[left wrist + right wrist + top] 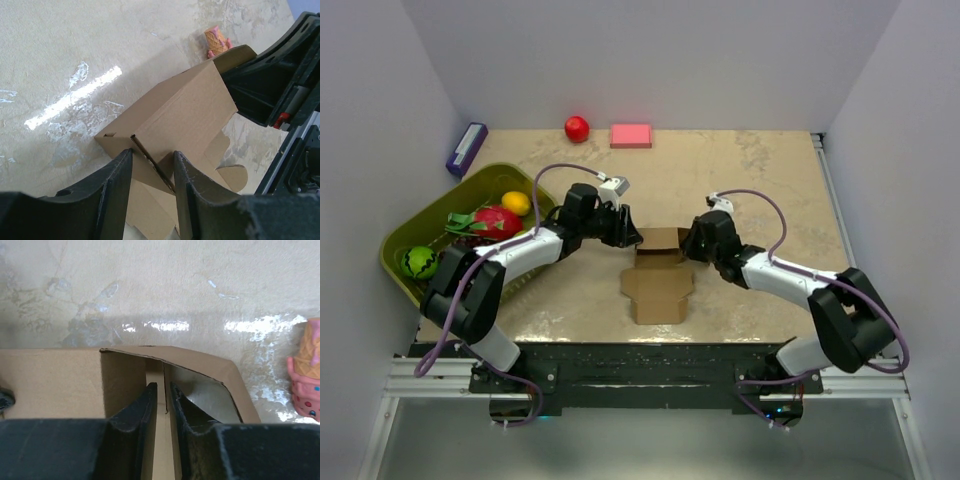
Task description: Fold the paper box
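Note:
The paper box (658, 290) is plain brown cardboard in the middle of the table. Its near part lies flat and its far part (660, 243) is folded up. My left gripper (633, 238) is at the raised part's left end. In the left wrist view it (152, 167) is open, with the edge of an upright panel (150, 155) running between the jaws. My right gripper (688, 245) is at the right end. In the right wrist view it (163, 395) reaches inside the open carton (55, 382), nearly closed on a thin flap edge (165, 390).
A green basket (440, 207) with toy fruit stands at the left. A red ball (577, 128), a pink block (631, 135) and a purple box (466, 148) lie along the back. A toy ice-cream cone (306, 375) lies beyond the carton and also shows in the left wrist view (217, 41).

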Available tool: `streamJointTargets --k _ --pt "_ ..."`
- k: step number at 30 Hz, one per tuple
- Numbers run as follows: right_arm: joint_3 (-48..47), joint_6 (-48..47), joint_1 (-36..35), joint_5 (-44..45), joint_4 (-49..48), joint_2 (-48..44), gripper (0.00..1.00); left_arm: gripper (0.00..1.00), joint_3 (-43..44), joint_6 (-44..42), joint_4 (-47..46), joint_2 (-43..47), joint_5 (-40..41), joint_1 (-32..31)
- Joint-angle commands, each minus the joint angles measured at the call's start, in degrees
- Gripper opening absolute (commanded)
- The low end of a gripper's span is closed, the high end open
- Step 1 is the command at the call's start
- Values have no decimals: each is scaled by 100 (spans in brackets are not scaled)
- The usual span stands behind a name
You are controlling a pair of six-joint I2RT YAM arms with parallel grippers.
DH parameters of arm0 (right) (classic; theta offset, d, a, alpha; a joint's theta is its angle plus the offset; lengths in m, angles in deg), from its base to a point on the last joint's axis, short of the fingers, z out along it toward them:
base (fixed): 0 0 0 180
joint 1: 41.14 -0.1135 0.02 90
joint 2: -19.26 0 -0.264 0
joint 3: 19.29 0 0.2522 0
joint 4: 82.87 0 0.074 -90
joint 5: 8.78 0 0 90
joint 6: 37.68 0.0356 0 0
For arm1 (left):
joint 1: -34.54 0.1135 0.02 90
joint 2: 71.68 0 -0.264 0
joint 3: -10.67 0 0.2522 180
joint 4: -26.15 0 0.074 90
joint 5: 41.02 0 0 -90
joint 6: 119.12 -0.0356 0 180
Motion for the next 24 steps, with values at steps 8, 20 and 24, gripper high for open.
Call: streamJointTargets --k 8,20,24 --pt "123 79 -1 680 435 -311 19 41 75 -95 26 -46 -5 -31" --pt "18 -44 -1 303 -303 278 9 41 75 -104 35 -63 -5 -31" --pt "26 -115 -9 -5 -558 322 8 41 92 -112 35 -72 -5 -31"
